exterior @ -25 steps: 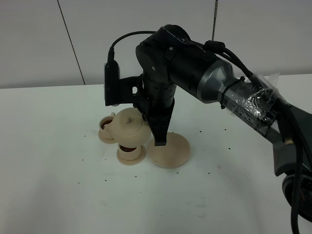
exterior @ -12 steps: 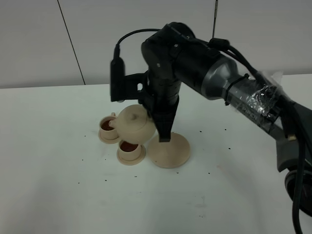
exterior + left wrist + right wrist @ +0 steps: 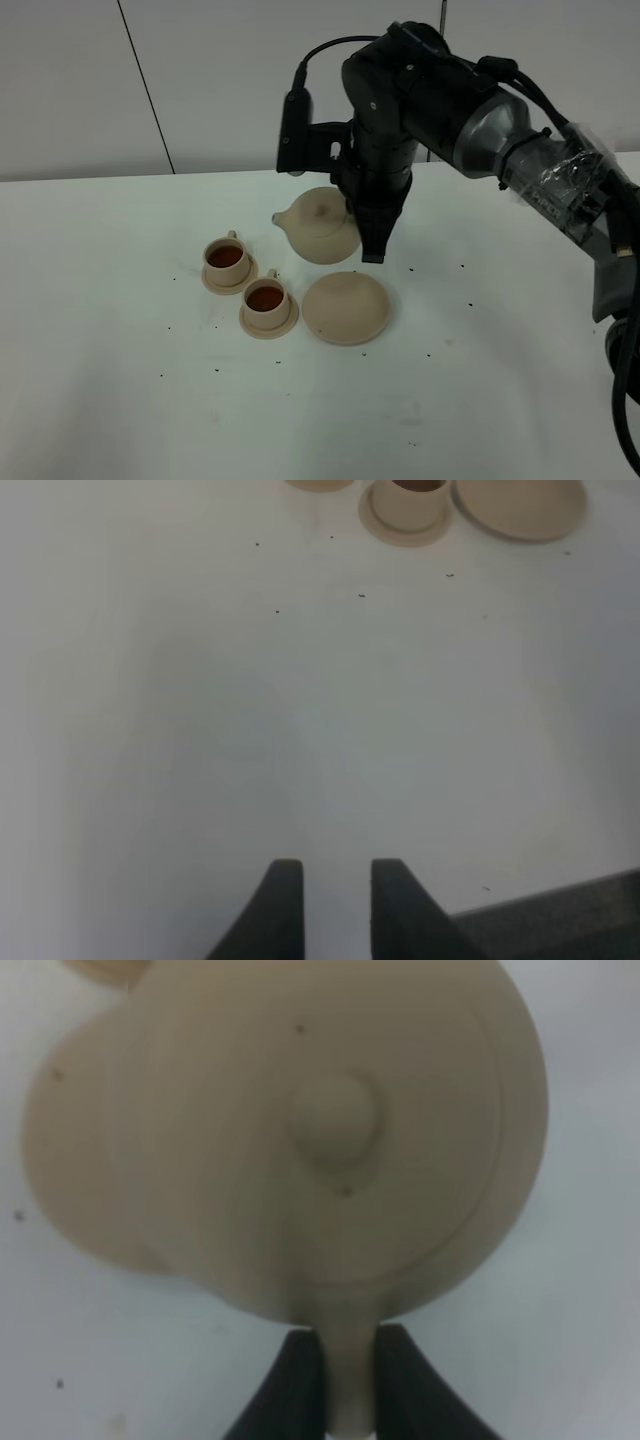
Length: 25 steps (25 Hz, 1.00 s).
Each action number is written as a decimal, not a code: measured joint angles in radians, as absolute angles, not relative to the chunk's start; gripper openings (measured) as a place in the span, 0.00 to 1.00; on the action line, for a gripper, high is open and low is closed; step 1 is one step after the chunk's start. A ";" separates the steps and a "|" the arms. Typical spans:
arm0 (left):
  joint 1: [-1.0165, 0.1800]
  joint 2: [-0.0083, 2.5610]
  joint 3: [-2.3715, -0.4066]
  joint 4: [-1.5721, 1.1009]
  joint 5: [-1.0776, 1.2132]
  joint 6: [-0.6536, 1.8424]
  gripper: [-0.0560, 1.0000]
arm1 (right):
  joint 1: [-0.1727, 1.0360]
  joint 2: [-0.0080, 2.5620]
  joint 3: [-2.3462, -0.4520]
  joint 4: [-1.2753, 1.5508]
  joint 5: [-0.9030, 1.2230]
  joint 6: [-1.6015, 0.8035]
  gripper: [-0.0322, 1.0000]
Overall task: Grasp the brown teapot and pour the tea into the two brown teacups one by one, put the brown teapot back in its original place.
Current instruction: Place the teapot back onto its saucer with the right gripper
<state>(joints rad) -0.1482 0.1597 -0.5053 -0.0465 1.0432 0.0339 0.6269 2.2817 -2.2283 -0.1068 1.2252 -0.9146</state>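
1. Teapot [image 3: 318, 226] hangs clamped by its handle in your R gripper [image 3: 335, 1385]; held level so nothing spills.
2. Big saucer [image 3: 346, 307] sits below gripper, bare; set pot there.
3. Both teacups [image 3: 226, 263] [image 3: 266, 304] hold tea, beside saucer.
4. L gripper [image 3: 328, 900] narrow, holding nothing.

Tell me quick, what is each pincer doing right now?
Left pincer: holding nothing, fingers close together over the bare table; open or closed cannot be told.
Right pincer: closed on the brown teapot, gripping its handle in the air.
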 joint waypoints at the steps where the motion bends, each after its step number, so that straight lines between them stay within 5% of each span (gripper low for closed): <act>1: -0.148 0.160 -0.505 -0.047 1.043 0.034 0.28 | 0.625 2.282 -2.216 -0.107 1.225 -0.915 0.12; 25: -0.148 0.160 -0.505 -0.047 1.043 0.034 0.28 | 0.625 2.264 -2.015 -0.073 1.172 -0.891 0.12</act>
<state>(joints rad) -0.1482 0.1597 -0.5053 -0.0465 1.0432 0.0339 0.6246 2.2641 -2.0146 -0.0730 1.1721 -0.8913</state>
